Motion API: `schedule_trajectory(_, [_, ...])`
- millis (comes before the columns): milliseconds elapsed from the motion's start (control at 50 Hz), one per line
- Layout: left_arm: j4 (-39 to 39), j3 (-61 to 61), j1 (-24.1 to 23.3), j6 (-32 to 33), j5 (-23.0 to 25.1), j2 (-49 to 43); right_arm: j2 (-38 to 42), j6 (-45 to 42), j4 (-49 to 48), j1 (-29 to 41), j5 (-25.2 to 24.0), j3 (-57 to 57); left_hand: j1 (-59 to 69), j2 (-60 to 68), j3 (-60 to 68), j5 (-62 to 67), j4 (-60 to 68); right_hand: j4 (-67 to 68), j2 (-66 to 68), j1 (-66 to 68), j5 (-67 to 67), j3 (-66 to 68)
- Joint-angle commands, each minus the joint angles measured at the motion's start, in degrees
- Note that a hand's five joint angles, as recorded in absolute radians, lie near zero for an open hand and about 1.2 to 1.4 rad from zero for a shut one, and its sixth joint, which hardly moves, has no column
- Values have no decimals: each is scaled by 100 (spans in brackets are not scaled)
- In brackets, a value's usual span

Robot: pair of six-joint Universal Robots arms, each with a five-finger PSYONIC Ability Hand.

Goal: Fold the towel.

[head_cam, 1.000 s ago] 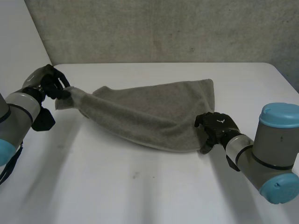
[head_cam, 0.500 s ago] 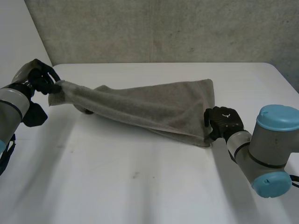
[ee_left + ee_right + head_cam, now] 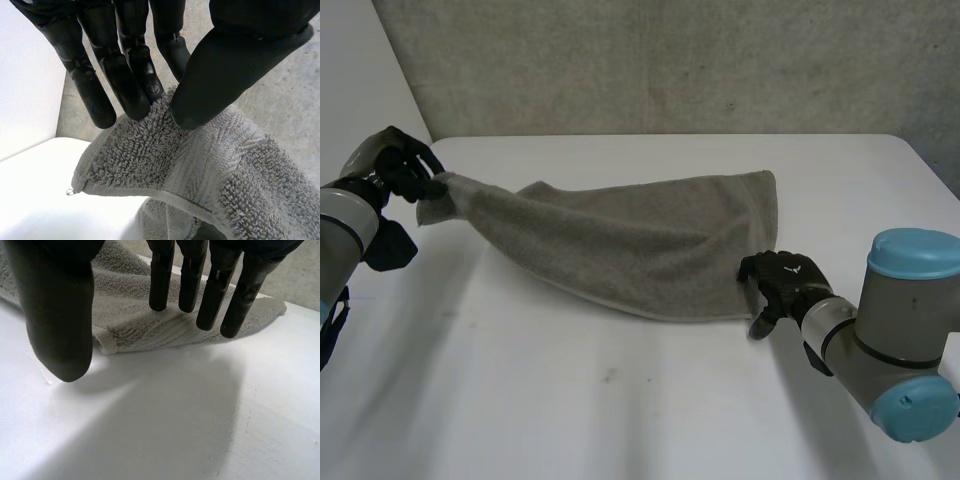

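White table (image 3: 620,410) under our towel (image 3: 640,245): left hand (image 3: 402,170) pinches its nine-o'clock corner, right hand (image 3: 782,282) hovers spread and empty at four o'clock.

This looks like a robot lab or test cell. A bare white table (image 3: 620,420) stands against a rough grey wall (image 3: 670,60). A left arm (image 3: 342,230) and a right arm (image 3: 905,335), grey with light-blue caps, reach over it.
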Motion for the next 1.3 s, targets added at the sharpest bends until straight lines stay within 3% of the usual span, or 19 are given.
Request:
schedule_trajectory(20, [0,-1,5,-13,-4,-1,131,-18,-225,0,23,-35,1186,1020,1024,1117,1012,616,604,608,620,599])
schedule_trajectory(100, [0,-9,32,-13,-4,8,201,-53,-427,0,32,-114,1186,1020,1024,1117,1012,1522,1510,1514,1526,1505])
schedule_trajectory(500, [-9,-27,32,-31,-4,-1,456,-44,-515,8,5,-404,1186,1020,1024,1117,1012,1659,1647,1651,1662,1642])
schedule_trajectory(540, [0,-36,32,-31,5,-1,500,-18,-515,8,5,-456,1186,1020,1024,1117,1012,2879,2867,2872,2883,2862])
schedule_trajectory(560, [0,-36,32,-31,5,-1,500,-18,-515,8,5,-457,1186,1020,1024,1117,1012,2886,2875,2879,2890,2870])
schedule_trajectory(600, [-9,-53,32,-31,5,-1,518,8,-489,17,5,-544,1186,1020,1024,1117,1012,5289,5278,5282,5293,5273])
schedule_trajectory(680, [-9,-62,32,-31,5,-1,395,35,-366,17,41,-791,1186,1020,1024,1117,1012,5303,5291,5295,5307,5286])
schedule_trajectory(840, [-193,-71,41,-22,189,34,-1308,-280,502,-237,-327,-1650,1186,1020,1024,1117,1012,5303,5291,5295,5307,5286])
schedule_trajectory(1040, [-378,-176,76,-22,339,271,-1521,-1309,2725,-440,-838,-2978,1186,1020,1024,1117,1012,5303,5291,5295,5307,5286])
schedule_trajectory(1060, [-378,-194,76,-22,348,306,-1460,-1336,2945,-440,-847,-2953,1186,1020,1024,1117,1012,4260,4248,4252,4263,4243])
schedule_trajectory(1080, [-378,-194,76,-22,348,307,-1460,-1336,2947,-440,-847,-2953,1186,1020,1024,1117,1012,4249,4238,4242,4253,4233])
schedule_trajectory(1100, [-369,-203,76,-22,348,315,-1347,-1319,3035,-440,-838,-2831,1186,1020,1024,1117,1012,1485,1473,1477,1489,1468])
schedule_trajectory(1120, [-369,-203,76,-22,348,324,-1241,-1284,2974,-457,-830,-2638,1186,1020,1024,1117,1012,558,546,550,562,541])
schedule_trajectory(1300, [-369,-203,84,-22,348,315,-1073,-580,1594,-413,-803,-1309,1186,1020,1024,1117,1012,195,184,188,199,179])
